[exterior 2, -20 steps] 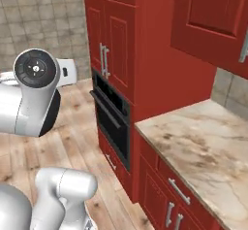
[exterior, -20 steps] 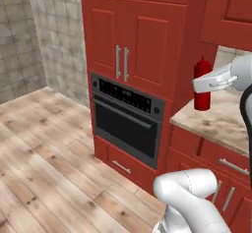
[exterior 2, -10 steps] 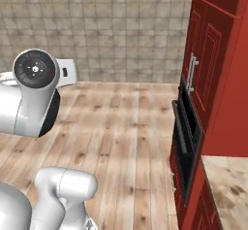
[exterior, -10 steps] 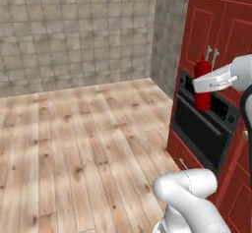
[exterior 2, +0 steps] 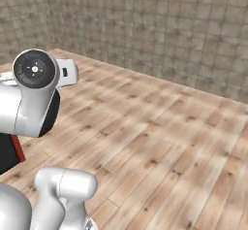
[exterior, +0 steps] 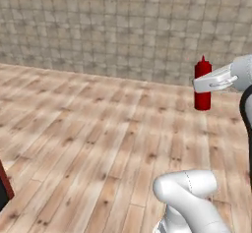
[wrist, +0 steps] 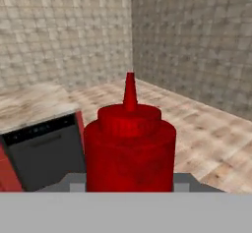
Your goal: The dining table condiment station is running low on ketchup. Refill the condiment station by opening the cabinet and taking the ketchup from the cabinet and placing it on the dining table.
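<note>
I see my fingers (exterior: 207, 83) clamped on the ketchup (exterior: 202, 84), holding it upright in the air above the wooden floor (exterior: 98, 138). Behind it stands a tiled wall (exterior: 123, 25).

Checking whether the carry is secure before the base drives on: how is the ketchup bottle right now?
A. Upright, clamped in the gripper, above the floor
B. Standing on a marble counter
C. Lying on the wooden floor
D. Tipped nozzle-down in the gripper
A: the ketchup bottle stands nozzle-up in the gripper, clear above the wooden floor.
</note>
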Robot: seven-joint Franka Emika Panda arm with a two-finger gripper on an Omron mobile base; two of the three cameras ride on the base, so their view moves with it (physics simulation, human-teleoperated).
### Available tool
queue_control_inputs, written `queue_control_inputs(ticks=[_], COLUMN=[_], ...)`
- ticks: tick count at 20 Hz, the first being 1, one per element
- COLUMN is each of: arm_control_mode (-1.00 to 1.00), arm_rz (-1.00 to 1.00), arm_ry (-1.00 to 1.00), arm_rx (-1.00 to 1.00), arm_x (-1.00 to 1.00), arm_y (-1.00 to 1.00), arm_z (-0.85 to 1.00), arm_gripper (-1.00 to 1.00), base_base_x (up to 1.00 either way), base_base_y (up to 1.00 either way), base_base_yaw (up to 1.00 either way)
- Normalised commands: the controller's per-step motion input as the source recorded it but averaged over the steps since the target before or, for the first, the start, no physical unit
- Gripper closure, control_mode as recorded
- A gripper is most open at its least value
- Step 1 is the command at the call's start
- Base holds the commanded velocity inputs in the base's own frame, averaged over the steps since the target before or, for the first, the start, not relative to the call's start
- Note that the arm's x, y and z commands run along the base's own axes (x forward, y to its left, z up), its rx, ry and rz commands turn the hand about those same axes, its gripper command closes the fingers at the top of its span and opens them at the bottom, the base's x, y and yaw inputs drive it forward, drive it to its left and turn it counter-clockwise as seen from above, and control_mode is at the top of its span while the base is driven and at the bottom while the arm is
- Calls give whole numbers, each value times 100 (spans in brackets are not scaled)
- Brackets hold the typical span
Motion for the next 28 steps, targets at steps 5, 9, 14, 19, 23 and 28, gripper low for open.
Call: queue_control_inputs(ticks=[5,9,14,19,23,28], arm_control_mode=[100,100,100,100,100,100], arm_rz=[0,0,0,0,0,0], arm_ry=[0,0,0,0,0,0], arm_rx=[0,0,0,0,0,0], arm_x=[0,0,0,0,0,0], arm_y=[0,0,0,0,0,0], arm_z=[0,0,0,0,0,0], arm_gripper=[100,100,100,100,100,100], base_base_x=[7,21,23,37,46,49], base_base_y=[0,-2,-16,-22,-26,-33], base_base_yaw=[89,87,86,83,80,76])
